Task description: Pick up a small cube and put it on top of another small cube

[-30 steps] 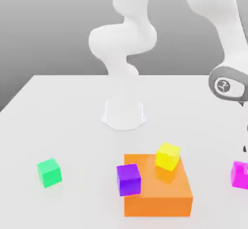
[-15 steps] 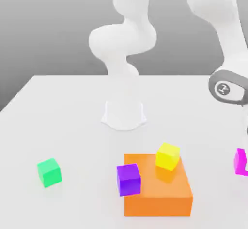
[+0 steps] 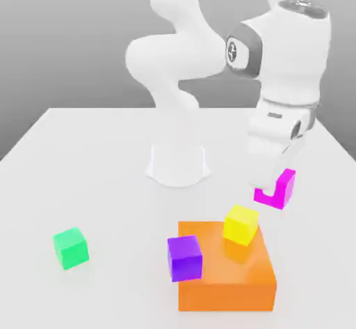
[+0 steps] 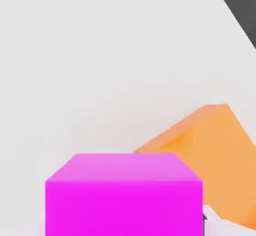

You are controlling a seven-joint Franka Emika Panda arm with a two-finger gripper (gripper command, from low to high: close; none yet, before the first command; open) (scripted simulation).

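With jaws pinched tight, gripper [image 3: 272, 187] clamps magenta cube [image 3: 276, 189], lifted clear of table [image 3: 90, 174]. Nothing under the cube but air, so all support comes from the finger squeeze. Grip sits on opposite faces, one finger covering part of the near face in the exterior view; cube hangs slightly tilted with the wrist, probably because the hand itself is canted. In the hand view, magenta cube [image 4: 124, 194] fills the foreground, sitting square between the fingers, which suggests a centred grasp, low slip risk.

Just below and toward the exterior view's left: yellow cube [image 3: 240, 225], resting on top of big orange block [image 3: 226, 273], near its back edge. Likely stacking target, since carried cube hovers near it, above and slightly off to the exterior view's right, not yet over it. Raised perch means less descent needed, but a small landing face, so lateral alignment matters before release.

Purple cube [image 3: 184, 257] touches or overlaps the orange block's front-left corner; can't tell which. Close enough to the yellow cube's side to stay out of the drop path. Orange block [image 4: 210, 152] also shows as a slanted slab behind the held cube in the hand view.

Green cube [image 3: 71, 247] sits alone, well apart at the exterior view's left, irrelevant to current approach.

Arm base [image 3: 178, 163] stands behind the blocks, mid-table, arm folded over toward the work.
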